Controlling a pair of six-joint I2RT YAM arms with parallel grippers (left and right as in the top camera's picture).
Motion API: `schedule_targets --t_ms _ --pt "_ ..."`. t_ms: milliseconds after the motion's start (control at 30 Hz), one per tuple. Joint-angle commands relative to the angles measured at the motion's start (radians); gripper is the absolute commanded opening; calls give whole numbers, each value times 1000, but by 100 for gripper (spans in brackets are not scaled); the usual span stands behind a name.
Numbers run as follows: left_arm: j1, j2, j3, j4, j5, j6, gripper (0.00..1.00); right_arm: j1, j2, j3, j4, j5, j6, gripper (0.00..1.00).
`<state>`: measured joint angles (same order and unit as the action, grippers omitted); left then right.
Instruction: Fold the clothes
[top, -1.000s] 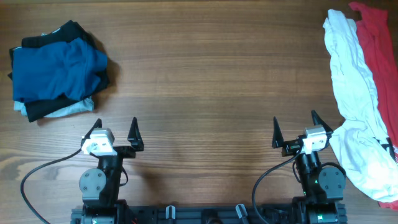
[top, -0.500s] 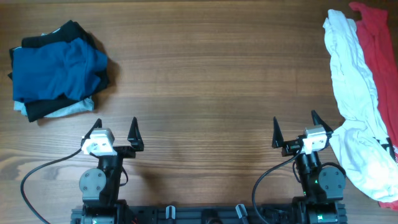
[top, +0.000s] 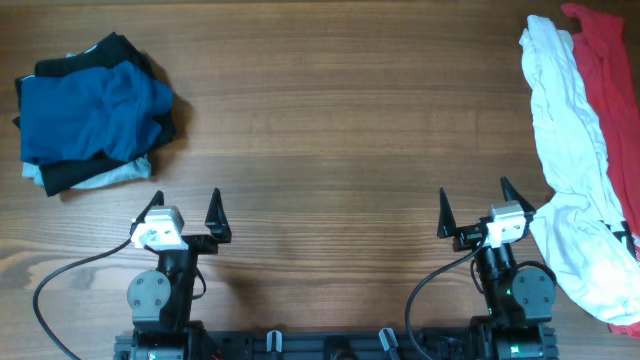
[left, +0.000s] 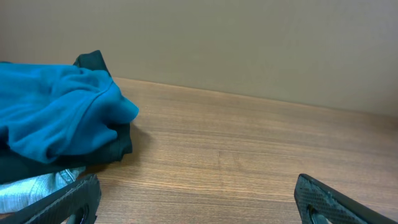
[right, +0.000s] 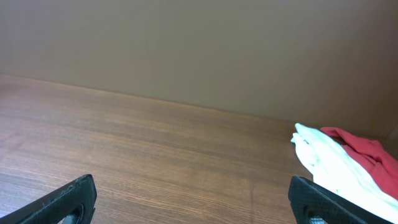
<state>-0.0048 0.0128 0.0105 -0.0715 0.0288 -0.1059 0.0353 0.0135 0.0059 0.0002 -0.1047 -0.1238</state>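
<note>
I read the table (top: 330, 120) as brown wood, straight-grained, smooth with a faint satin sheen; the white shirt (top: 565, 150) and red shirt (top: 612, 90) are soft matt cloth, creased; the blue shirt (top: 90, 115) is matt cloth too, rumpled; the left tool (top: 186, 207) and right tool (top: 474, 202) have black, dull, finely textured fingers (left: 329, 199); the wall (right: 186, 43) looks flat matt beige.
</note>
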Motion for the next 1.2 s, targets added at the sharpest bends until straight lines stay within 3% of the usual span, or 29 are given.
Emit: schedule_targets --t_ms 0,300,400,500,600,900,1167 --pt "-5 -10 -5 -3 23 20 100 -7 -10 -1 7 -17 20 99" --pt "-5 -10 -5 -1 24 20 100 -7 -10 0 11 -39 26 100" --pt "-5 -10 -5 2 29 11 100 -7 -10 0 18 -55 133 100" --pt "-5 -10 -5 15 32 -99 100 -7 -10 8 19 -60 287 100" --pt "-5 -10 -5 15 77 -167 100 -7 -4 43 -26 -91 311 100" --pt "-5 32 76 -62 162 -277 100 -7 143 287 -239 -41 305 100" --pt "-5 270 308 -176 162 -275 100 -7 469 597 -475 -10 254 100"
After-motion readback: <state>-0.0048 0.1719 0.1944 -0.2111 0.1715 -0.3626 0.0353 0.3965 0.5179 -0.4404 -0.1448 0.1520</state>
